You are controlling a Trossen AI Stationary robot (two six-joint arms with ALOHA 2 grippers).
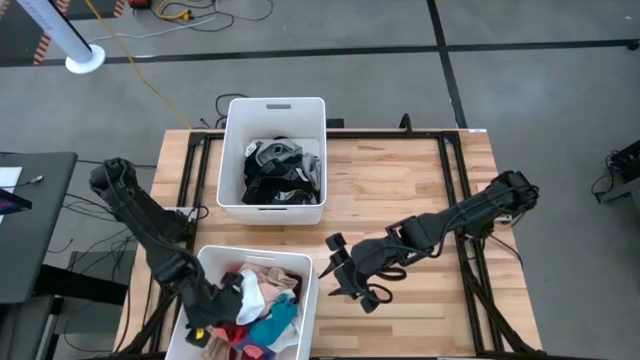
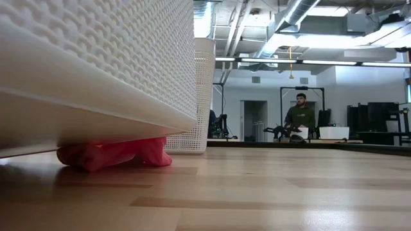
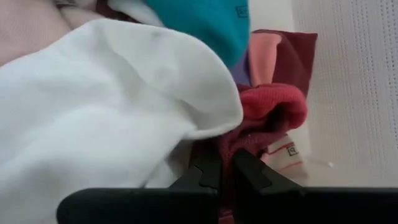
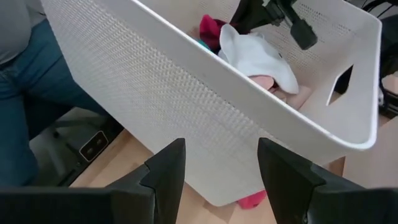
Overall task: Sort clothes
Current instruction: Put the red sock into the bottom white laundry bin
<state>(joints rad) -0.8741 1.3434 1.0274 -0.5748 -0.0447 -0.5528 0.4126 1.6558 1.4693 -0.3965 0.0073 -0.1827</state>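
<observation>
Clothes sit in two white bins on the wooden table (image 1: 400,190). Near bin (image 1: 305,300): a mixed heap, white garment (image 1: 262,297), teal piece (image 1: 278,322), pink and maroon items. Far bin (image 1: 228,150), beyond the near one: black, grey and white pieces (image 1: 280,172).

Left gripper (image 1: 222,312) is down inside the near bin among the heap. Left wrist view only: jaws closed together on a fold of maroon fabric (image 3: 273,109), under the white garment (image 3: 106,112), teal piece (image 3: 199,25) behind.

Low view only: a red garment (image 2: 109,154) pokes out from under the near bin's base (image 2: 96,70), on the tabletop. The right wrist view catches the same red scrap (image 4: 252,200) under that bin's wall (image 4: 186,106).

Right gripper (image 1: 345,275) hovers just beside the near bin, over bare table, fingers spread apart, holding nothing.

Low view, beyond the far bin: one person (image 2: 300,112) standing in the room. Right wrist view: a leg in blue jeans (image 4: 25,68) beside the table.
</observation>
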